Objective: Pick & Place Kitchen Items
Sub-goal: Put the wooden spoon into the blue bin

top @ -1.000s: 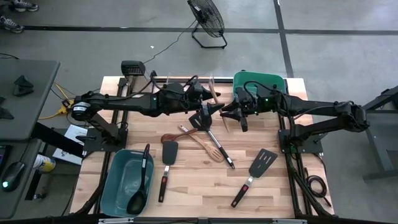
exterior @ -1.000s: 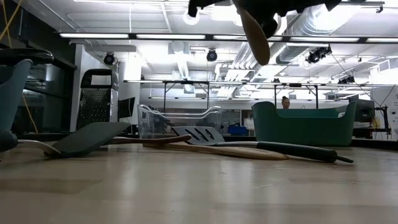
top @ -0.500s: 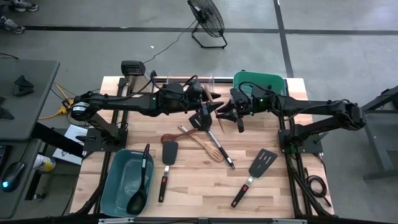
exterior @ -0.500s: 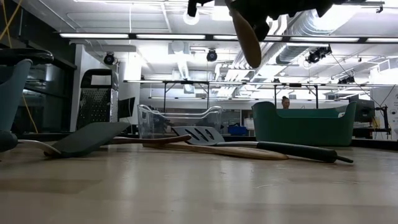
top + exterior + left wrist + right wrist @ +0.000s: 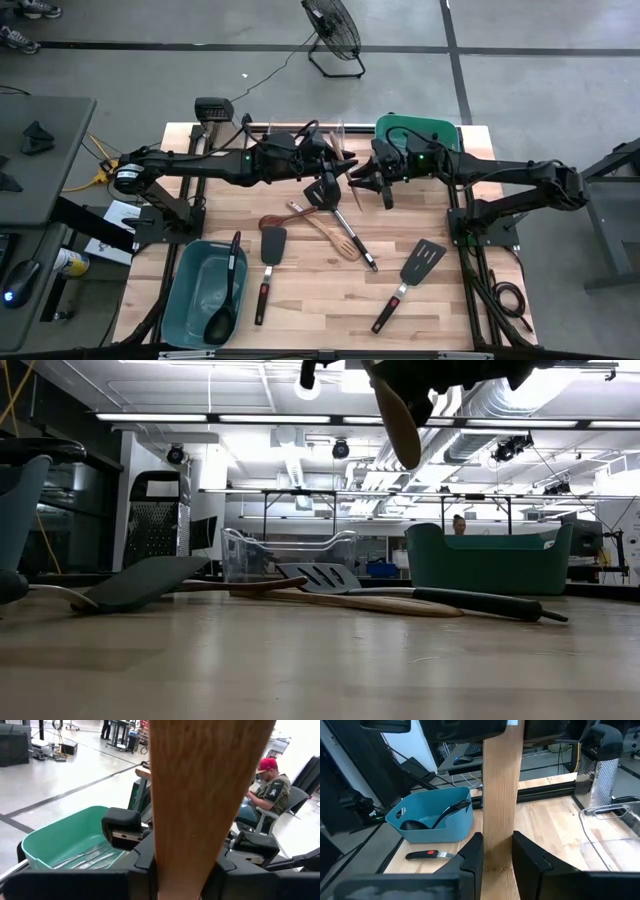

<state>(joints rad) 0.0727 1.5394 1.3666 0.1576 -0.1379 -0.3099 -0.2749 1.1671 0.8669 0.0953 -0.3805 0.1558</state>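
I have both claws on one wooden spoon point(image 5: 498, 810), held in the air above the middle of the table point(image 5: 300, 300): the right gripper point(image 5: 497, 851) is clamped on its handle, and the left gripper point(image 5: 182, 870) has its fingers against the wood, a handover between arms. The green tub point(image 5: 65, 840) already holds silvery pieces, and the teal tub point(image 5: 205, 290) a black ladle point(image 5: 228, 295). Two turners point(image 5: 268, 265), a slotted spatula point(image 5: 340, 243) and other utensils lie loose on the table, so I judge the task roughly midway.
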